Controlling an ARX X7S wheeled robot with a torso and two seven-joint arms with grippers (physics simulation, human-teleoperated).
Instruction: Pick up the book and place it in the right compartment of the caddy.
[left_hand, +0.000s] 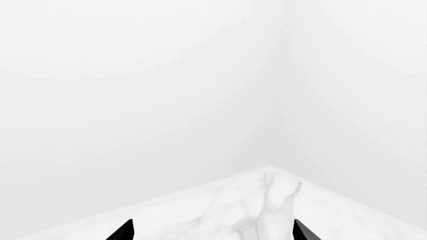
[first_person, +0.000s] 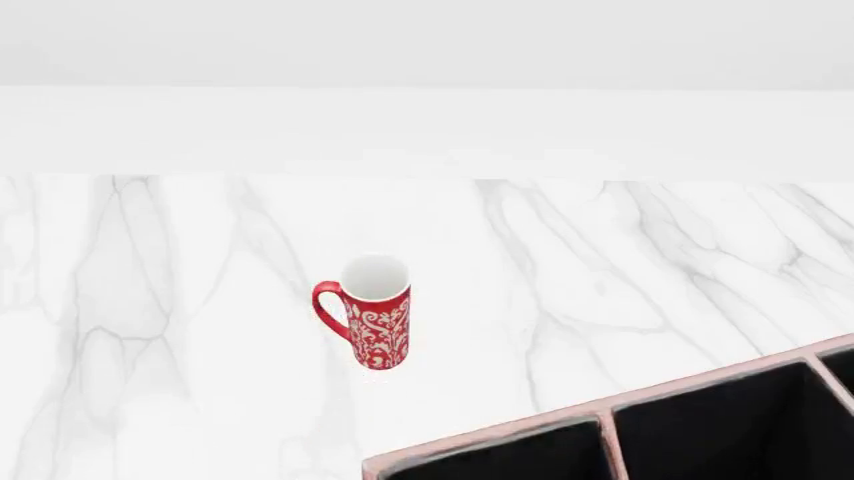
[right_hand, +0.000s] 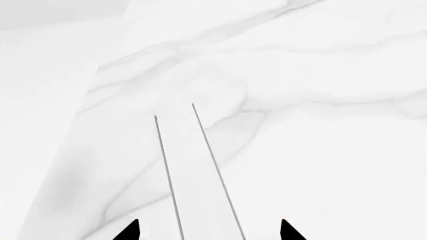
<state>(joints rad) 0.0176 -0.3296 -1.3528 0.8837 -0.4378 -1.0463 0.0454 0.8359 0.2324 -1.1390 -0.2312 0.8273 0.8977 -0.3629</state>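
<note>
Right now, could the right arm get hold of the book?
Probably yes. In the right wrist view the book sits edge-on between the right hand's spread fingers, with a gap on each side and nothing in between. Closing the fingers should be enough.

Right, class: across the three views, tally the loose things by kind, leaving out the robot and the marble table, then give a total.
Red-and-white patterned mug: 1
Caddy, only partly in the head view: 1
Book, seen edge-on in the right wrist view: 1
Total: 3
</note>
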